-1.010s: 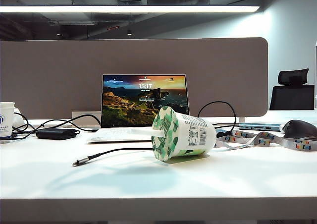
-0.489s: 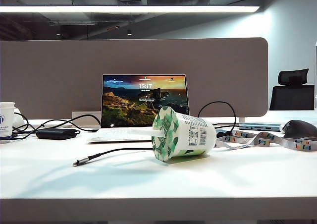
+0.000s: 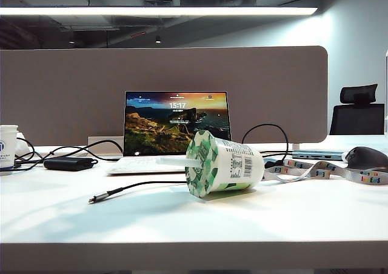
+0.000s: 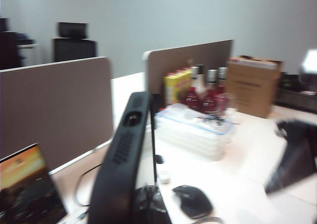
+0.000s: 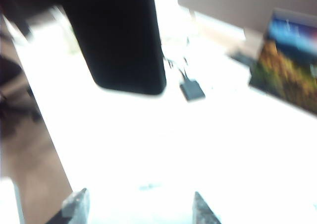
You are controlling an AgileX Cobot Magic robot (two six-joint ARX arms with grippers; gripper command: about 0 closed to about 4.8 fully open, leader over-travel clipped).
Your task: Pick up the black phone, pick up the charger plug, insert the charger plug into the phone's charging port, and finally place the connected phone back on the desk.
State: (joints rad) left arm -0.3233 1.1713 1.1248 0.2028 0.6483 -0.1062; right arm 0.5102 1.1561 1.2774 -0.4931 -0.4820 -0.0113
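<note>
Neither gripper shows in the exterior view. The charger plug point(image 3: 93, 199) lies on the desk point(image 3: 182, 231), left of a tipped yoghurt cup point(image 3: 224, 163), with its black cable running back. In the left wrist view the black phone point(image 4: 124, 154) rises edge-on from my left gripper point(image 4: 133, 219), which is shut on it. The charging port point(image 4: 132, 119) and the speaker holes face the camera. In the blurred right wrist view the phone point(image 5: 119, 40) hangs above the desk. My right gripper point(image 5: 138, 206) is open over bare white desk, with nothing between its fingertips point(image 5: 74, 204).
An open laptop point(image 3: 176, 122) stands before the taupe divider point(image 3: 163, 68). A small black box point(image 3: 70, 163) with cables and a mug point(image 3: 8, 145) sit at the left, a mouse point(image 3: 365, 159) and a lanyard point(image 3: 321, 171) at the right. Stacked clear containers point(image 4: 195, 132) and bottles point(image 4: 208, 92) stand beyond.
Nothing on the desk has moved. Only the soft shadows on the white top have shifted.
</note>
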